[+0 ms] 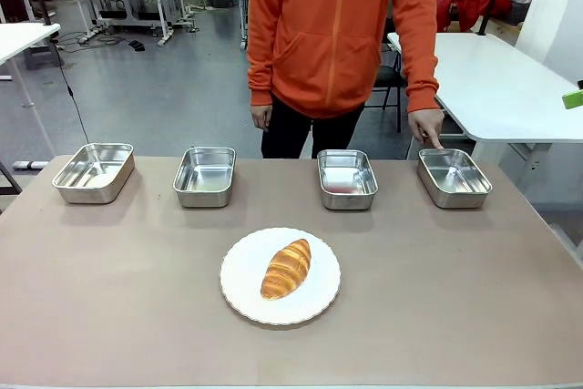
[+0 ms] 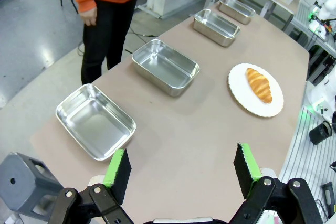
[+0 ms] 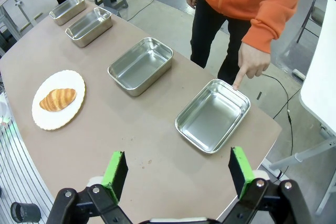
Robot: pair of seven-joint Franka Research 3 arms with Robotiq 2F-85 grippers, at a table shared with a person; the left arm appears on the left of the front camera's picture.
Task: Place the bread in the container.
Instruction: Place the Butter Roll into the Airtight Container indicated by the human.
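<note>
1. Left end effector (image 2: 181,156): the jaws stand wide with nothing between the green pads. It hovers high over the desk (image 2: 210,129), tilted down and forward, so the full row of trays lies ahead of it.
2. Right end effector (image 3: 176,156): the jaws stand wide and empty. It hangs in the same raised, forward-tilted pose over its own end of the desk.
3. Bread (image 3: 58,99): it lies flat at the middle of the plate (image 3: 50,119), well ahead of the right end effector and off toward its left finger. Nothing touches it. The plate keeps it apart from the trays, which likely leaves room for a grasp from above.
4. Container (image 3: 212,115): it sits just ahead of the right end effector, slightly toward its right finger, open side up and empty.
5. Hand (image 3: 253,62): the person's index finger comes down at the container's far rim. This most likely marks the target among four like trays.
6. Other trays (image 3: 140,65): they run in a line away from the right end effector, toward its left-finger side.
7. Status: the bread is not yet grasped. The right arm appears better placed, being nearest the container.
</note>
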